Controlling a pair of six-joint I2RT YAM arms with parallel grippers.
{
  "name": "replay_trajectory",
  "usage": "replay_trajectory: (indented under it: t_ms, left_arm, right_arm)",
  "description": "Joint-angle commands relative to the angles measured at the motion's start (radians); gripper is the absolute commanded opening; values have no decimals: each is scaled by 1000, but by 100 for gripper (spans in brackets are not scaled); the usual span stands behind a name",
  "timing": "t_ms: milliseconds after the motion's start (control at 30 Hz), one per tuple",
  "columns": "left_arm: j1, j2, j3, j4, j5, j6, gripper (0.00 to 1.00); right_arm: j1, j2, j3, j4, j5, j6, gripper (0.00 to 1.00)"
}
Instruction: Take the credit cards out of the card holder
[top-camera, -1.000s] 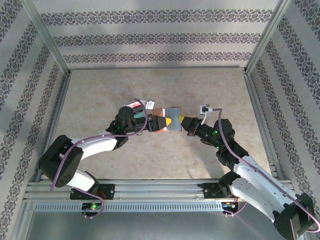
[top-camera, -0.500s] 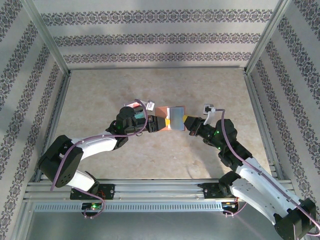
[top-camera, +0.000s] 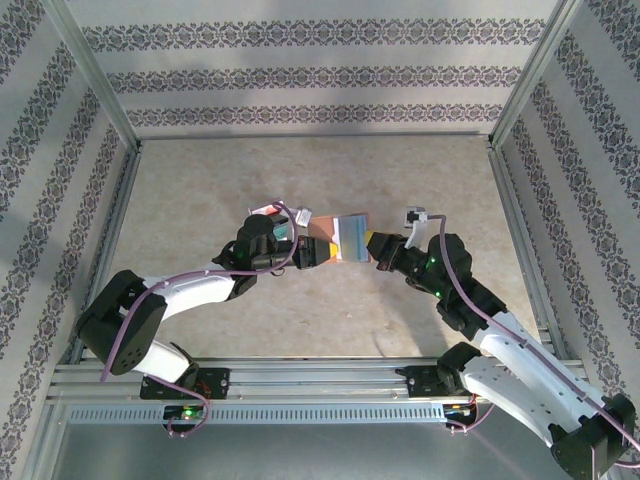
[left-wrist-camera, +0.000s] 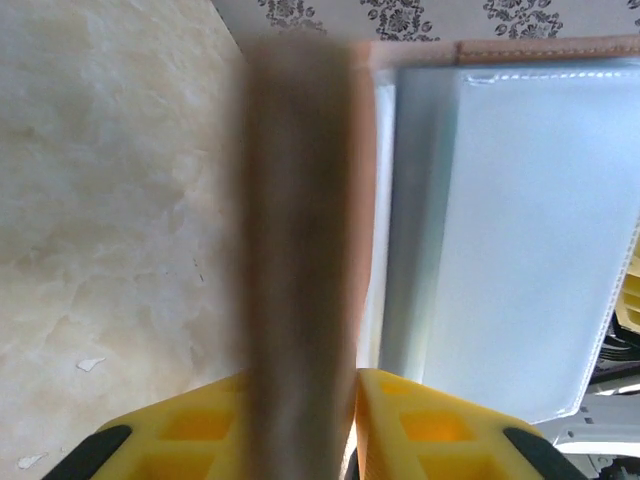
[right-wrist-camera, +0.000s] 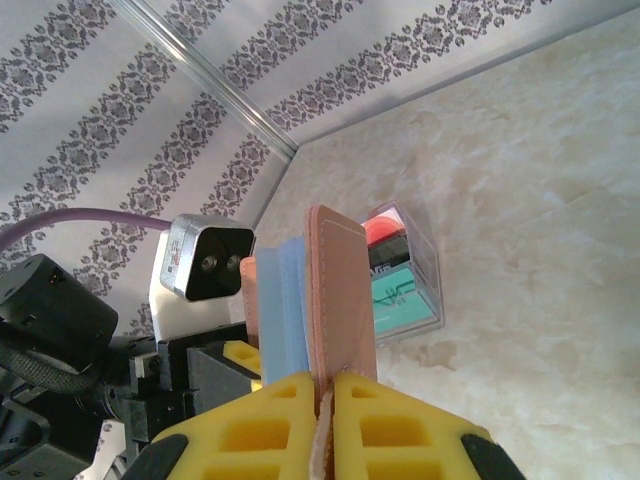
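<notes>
Tabletop (top-camera: 300, 170) marbled beige — patterned walls (top-camera: 300, 75) — card holder (top-camera: 345, 238) above.

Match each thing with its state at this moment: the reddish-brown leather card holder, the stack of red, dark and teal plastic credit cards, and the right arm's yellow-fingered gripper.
Things:
1. reddish-brown leather card holder
2. stack of red, dark and teal plastic credit cards
3. yellow-fingered right gripper

States:
a. lying on the beige table
b. spread open, grey-blue lining showing
c. shut on a leather flap

Pairs: 1-b, 2-a, 3-c
</notes>
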Motion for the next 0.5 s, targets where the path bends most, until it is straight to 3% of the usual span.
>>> replay_trajectory:
  t_ms: [0,467]
  left_arm:
    - [-24,23,36,-6,1,30,27]
    - [-32,31,34,21,5,21,25]
  right_arm:
    - [25,19,57,22,18,-8,0]
    - [45,46,76,40,10,-13,0]
